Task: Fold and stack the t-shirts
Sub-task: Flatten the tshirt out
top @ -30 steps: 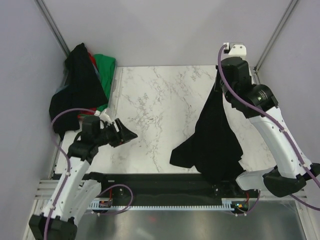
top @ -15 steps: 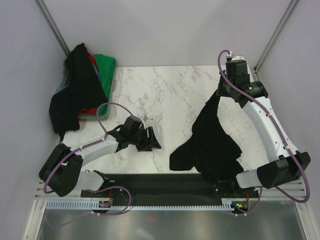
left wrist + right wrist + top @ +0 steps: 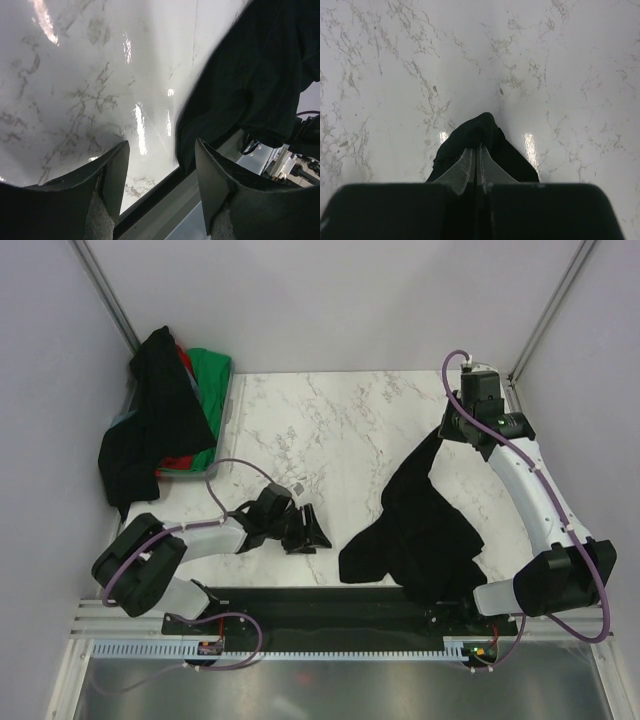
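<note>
A black t-shirt (image 3: pixel 425 525) hangs from my right gripper (image 3: pixel 447 430) at the table's right side and trails down to the near edge, where it lies crumpled. The right gripper (image 3: pixel 476 149) is shut on a bunched fold of this black t-shirt (image 3: pixel 477 132) above the marble. My left gripper (image 3: pixel 312 533) is open and empty, low over the table near the front, a short way left of the shirt's lower corner. In the left wrist view the gripper (image 3: pixel 161 150) has its jaws wide apart, with the black t-shirt (image 3: pixel 250 75) ahead to the right.
A pile of t-shirts sits at the back left: black (image 3: pixel 150 420), green (image 3: pixel 210 375) and red (image 3: pixel 172 466), partly over a grey tray (image 3: pixel 229 400). The marble table (image 3: pixel 310 430) ends at a black front rail (image 3: pixel 330 602). Grey walls stand on both sides.
My left arm has swung down and rightward across the front of the table toward the shirt's corner. My right gripper has moved down and slightly toward the front, still holding the shirt.
</note>
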`<state>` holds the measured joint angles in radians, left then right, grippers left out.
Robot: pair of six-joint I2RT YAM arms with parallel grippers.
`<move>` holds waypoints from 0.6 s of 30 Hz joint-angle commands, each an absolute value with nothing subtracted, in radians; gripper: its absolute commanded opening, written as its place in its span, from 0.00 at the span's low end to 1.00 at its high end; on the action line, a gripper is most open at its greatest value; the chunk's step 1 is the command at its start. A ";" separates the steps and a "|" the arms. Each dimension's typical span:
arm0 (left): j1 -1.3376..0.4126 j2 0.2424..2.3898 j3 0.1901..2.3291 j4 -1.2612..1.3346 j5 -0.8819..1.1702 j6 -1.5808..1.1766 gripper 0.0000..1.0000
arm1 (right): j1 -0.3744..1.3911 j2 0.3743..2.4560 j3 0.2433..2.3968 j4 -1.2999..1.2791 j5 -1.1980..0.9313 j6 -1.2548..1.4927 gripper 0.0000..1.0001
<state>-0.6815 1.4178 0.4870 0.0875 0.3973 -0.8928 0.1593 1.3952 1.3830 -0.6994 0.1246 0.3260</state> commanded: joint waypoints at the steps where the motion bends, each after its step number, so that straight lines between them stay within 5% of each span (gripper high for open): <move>1: -0.709 1.483 0.538 0.039 0.324 -0.885 0.63 | 0.152 1.356 1.375 -0.635 0.103 0.339 0.00; 10: -0.746 1.465 0.586 -0.118 0.152 -0.899 0.66 | 0.147 1.351 1.347 -0.618 0.117 0.339 0.00; 18: -0.758 1.697 0.902 -0.340 -0.038 -0.831 0.64 | 0.149 1.358 1.331 -0.610 0.101 0.356 0.00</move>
<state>-0.7486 1.6608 0.8642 -0.1642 0.1493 -0.8864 0.1520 1.3827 1.3323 -0.6422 0.1101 0.3450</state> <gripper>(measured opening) 0.643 0.010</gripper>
